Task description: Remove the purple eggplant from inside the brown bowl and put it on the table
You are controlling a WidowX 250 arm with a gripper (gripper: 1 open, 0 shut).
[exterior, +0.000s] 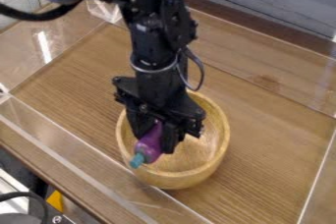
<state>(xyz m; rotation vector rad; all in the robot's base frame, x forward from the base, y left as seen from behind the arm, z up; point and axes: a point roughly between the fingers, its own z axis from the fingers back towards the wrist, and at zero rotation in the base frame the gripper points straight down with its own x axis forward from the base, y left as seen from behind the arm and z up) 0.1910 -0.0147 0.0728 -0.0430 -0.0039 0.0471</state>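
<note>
My tool grips the purple eggplant over the brown bowl, mid-lift, so next I must clear the rim toward bare bench.

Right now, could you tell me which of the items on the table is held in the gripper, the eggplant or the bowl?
The purple eggplant, clamped in the gripper over the brown bowl, which rests ungripped on the table.

The eggplant hangs over the bowl on the table.
</note>
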